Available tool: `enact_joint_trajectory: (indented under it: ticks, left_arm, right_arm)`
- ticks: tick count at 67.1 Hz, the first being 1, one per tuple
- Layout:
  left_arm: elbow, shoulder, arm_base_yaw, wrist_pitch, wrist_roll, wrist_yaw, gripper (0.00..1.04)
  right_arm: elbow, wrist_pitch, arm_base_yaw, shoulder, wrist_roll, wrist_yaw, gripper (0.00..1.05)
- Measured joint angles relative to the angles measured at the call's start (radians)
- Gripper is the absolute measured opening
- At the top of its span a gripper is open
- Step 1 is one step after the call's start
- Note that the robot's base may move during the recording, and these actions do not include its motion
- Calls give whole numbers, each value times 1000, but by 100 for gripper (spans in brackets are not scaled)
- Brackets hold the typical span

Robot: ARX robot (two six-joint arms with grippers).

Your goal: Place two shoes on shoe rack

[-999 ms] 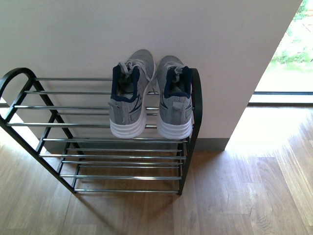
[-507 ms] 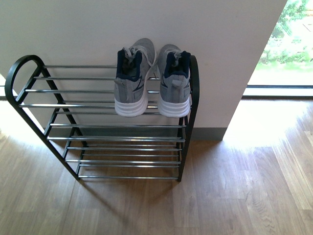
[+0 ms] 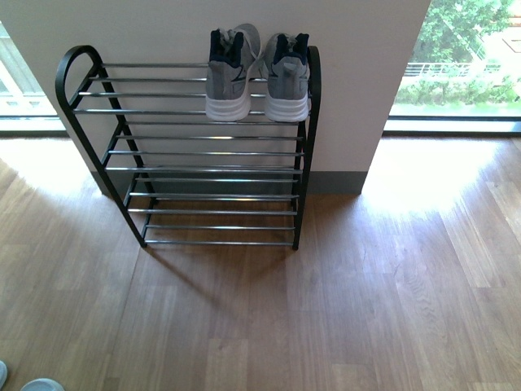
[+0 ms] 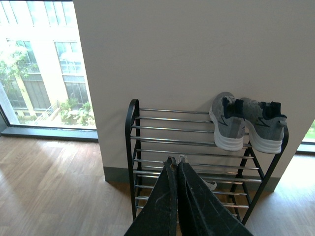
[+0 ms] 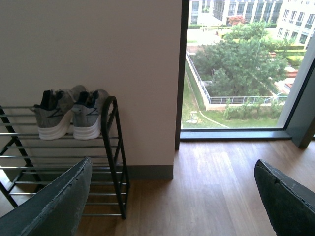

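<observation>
1. The sneakers (image 3: 257, 75) are a grey knit pair with white soles and navy lining. They sit on the top tier of the rack (image 3: 304, 163), at its right end.
2. The pair stands side by side and touching, heels toward the front camera and toes against the wall (image 3: 163, 24). The right one is just beside the rack's black arched side frame.
3. Each sneaker has a dark angular stripe on its side. It is too small to read as a brand, and no writing is legible.
4. The rack is black-framed with several tiers of thin chrome bars. It stands on the wood floor (image 3: 342, 309) with its back against the wall.
5. The left end effector (image 4: 175, 160) is clenched: its dark fingers (image 4: 165, 196) are pressed together with only a slit between them, and they grasp nothing. It hangs in front of the rack, apart from it.
6. The right end effector (image 5: 172, 167) is released, jaws spread wide and holding nothing. It is off to the rack's right side, well apart from the sneakers.
7. A window (image 3: 464, 65) flanks the wall on the right, with trees and a fence outside. The left wrist view shows glass and buildings on the other side.
8. A pale object (image 3: 39, 384) sits at the bottom-left edge of the front view on the floor. It is too cut off to identify.
</observation>
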Motion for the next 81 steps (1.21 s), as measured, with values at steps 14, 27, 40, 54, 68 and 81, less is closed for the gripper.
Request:
enact_joint_trajectory:
  ticks: [14, 27, 40, 54, 68, 81]
  left_arm:
    - [0, -61, 0, -64, 0, 1, 1]
    - [1, -228, 1, -244, 1, 1, 1]
    - [1, -232, 1, -252, 1, 0, 1]
    - [1, -233, 1, -252, 1, 0, 1]
    - [1, -233, 1, -252, 1, 0, 1]
    - [1, -233, 1, -252, 1, 0, 17]
  right_arm:
    - [0, 0, 0, 1, 0, 3, 96]
    - [0, 0, 0, 1, 0, 3, 96]
    - [0, -1, 0, 1, 0, -2, 96]
    - [0, -1, 0, 0, 0, -1, 96]
    - [0, -1, 0, 1, 0, 0, 96]
    - [0, -1, 1, 1, 0, 0, 96]
